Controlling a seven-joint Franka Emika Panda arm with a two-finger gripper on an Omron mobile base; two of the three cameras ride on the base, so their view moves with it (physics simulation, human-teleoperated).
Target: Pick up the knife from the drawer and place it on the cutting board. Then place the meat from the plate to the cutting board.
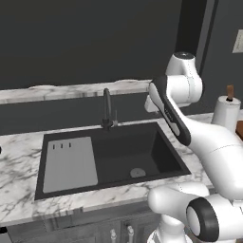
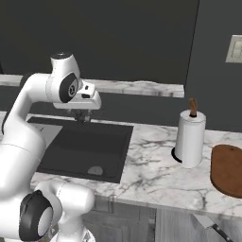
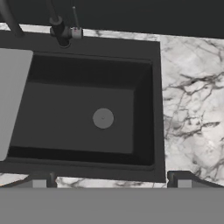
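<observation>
My gripper (image 2: pixel 81 116) hangs above the black sink (image 2: pixel 90 151), empty. In the hand view its two fingertips (image 3: pixel 41 180) stand far apart, so it is open. The reddish-brown cutting board (image 2: pixel 229 170) lies bare on the marble counter at the far right, well away from the gripper. Below it the drawer (image 2: pixel 175 226) is pulled out, and the knife (image 2: pixel 211 226) lies inside with its pale blade towards the sink and its dark handle at the frame's corner. The meat and the plate are out of view.
A white paper towel roll (image 2: pixel 190 137) stands on the counter (image 2: pixel 151 175) between sink and board. A dark faucet (image 1: pixel 107 109) rises behind the basin, and a grey ribbed drainboard (image 1: pixel 69 163) covers its left part. Grey cabinet doors (image 1: pixel 118 232) sit under the sink.
</observation>
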